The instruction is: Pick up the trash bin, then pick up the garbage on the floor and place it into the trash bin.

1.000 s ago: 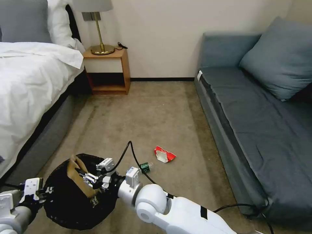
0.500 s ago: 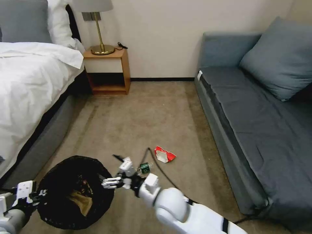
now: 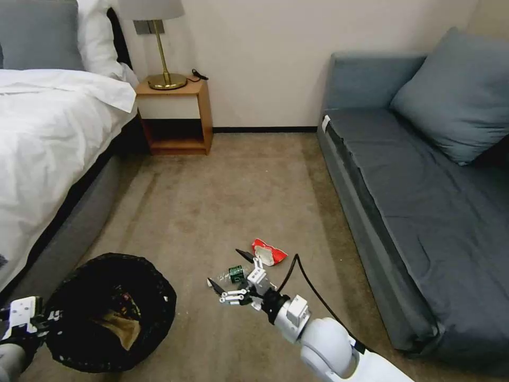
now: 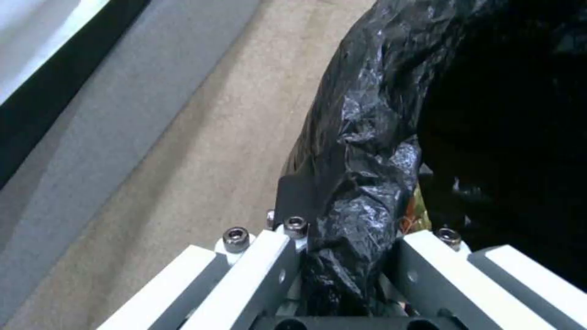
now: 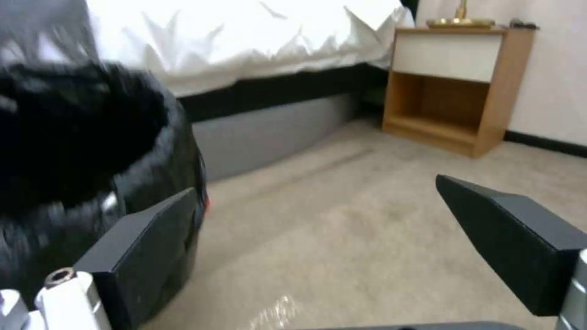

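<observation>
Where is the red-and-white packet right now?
In the head view, the red-and-white packet lies on the carpet mid-floor, beside the green-labelled bottle, just beyond the open right hand.

a: what furnishes the room?
b: a bed (image 3: 42, 138) with white sheets on the left, a wooden nightstand (image 3: 177, 114) against the far wall with a brass lamp (image 3: 164, 58) on top
a: and on the right?
b: a grey-blue sofa (image 3: 419, 212) carrying a large cushion (image 3: 450, 95), with beige carpet (image 3: 233, 196) between them
</observation>
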`<state>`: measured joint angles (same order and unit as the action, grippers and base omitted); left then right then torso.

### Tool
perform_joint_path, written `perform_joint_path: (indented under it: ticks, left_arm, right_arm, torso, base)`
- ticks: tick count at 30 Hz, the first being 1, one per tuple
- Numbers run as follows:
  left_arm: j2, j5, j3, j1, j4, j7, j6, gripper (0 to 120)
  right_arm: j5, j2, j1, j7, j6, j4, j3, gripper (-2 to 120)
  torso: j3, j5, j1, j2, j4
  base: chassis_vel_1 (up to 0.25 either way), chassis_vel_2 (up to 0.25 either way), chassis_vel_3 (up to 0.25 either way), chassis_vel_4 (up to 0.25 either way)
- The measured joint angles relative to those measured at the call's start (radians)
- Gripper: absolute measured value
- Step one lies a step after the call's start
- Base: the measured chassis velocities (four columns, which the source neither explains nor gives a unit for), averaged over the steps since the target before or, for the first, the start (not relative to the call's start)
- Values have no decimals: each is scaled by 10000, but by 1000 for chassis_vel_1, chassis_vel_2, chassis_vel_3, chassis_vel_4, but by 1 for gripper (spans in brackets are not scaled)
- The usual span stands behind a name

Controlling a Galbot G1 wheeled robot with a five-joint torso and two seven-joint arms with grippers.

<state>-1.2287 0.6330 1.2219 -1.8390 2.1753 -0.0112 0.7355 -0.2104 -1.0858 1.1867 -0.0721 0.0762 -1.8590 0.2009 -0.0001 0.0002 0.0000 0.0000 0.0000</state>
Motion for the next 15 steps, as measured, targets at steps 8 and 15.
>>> perform_joint_path:
  ticks: [8, 15]
  left_arm:
    - [17, 28, 74, -23, 21, -22, 0, 3]
    - [47, 43, 69, -14, 22, -39, 0, 3]
  right_arm:
    - [303, -15, 309, -5, -94, 399, -107, 100]
    - [307, 119, 319, -29, -488, 676, -207, 100]
  torso:
    - [-1, -2, 0, 0, 1]
    - [0, 3, 0, 0, -1]
  base:
    - [-106, 107, 107, -102]
    - [-229, 227, 208, -232]
